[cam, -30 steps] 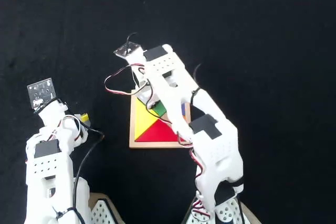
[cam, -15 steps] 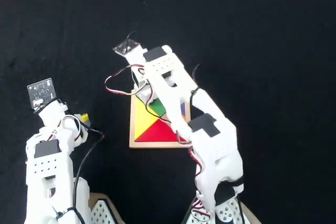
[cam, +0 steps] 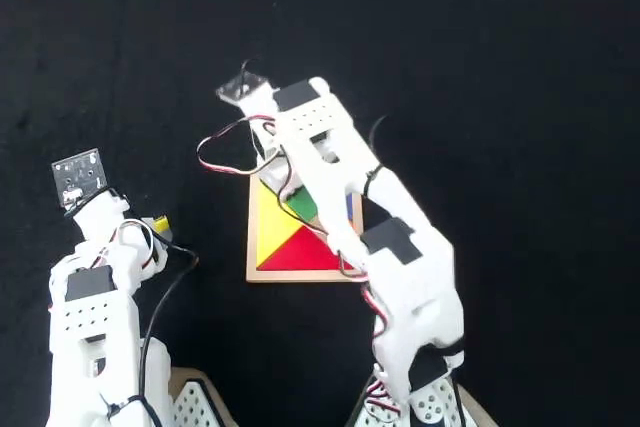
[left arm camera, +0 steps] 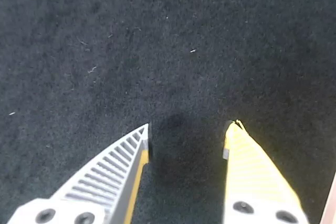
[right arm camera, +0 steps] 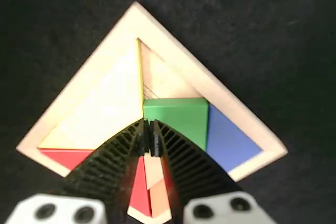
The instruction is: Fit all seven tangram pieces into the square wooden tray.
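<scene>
Lifting a little toward 12 o'clock, your right claw point(right arm camera: 148, 139) hangs over the tray point(right arm camera: 210, 90), shut tight and holding nothing. I think it is done nudging.

Your left claw point(left arm camera: 189, 127) is partly open and empty over the desk point(left arm camera: 157, 35), at the tray's 9 o'clock.

The tray sits mid-desk. It holds a yellow triangle point(right arm camera: 105, 108), a red triangle point(right arm camera: 68, 157), a green square point(right arm camera: 176, 116) and a blue triangle point(right arm camera: 231, 140). Two bare wood gaps show beside the green square.

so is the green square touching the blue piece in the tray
Touching. The right wrist view shows the green square and the blue piece sharing one straight edge, with no gap between them, inside the tray.
</scene>
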You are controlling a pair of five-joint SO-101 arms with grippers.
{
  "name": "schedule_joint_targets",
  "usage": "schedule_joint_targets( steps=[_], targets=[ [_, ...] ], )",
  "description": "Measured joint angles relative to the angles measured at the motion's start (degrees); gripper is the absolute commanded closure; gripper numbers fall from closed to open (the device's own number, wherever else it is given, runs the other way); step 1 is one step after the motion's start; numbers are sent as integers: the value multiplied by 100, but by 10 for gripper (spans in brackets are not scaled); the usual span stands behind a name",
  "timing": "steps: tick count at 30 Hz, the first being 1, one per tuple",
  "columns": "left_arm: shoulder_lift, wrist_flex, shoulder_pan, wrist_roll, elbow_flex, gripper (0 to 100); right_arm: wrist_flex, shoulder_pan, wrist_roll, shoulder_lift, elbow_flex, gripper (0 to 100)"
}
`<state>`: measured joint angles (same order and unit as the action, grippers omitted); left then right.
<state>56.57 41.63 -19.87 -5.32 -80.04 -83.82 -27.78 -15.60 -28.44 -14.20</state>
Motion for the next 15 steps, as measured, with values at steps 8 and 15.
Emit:
schedule_joint_targets(
  steps=[8, 15],
  targets=[
    [0, 0, 0, 0, 0, 762, -413, 1081, 0, 1802, 79, 988],
    [0, 0, 0, 0, 0, 762, 0, 2558, -800, 3112, 2057, 988]
  ],
)
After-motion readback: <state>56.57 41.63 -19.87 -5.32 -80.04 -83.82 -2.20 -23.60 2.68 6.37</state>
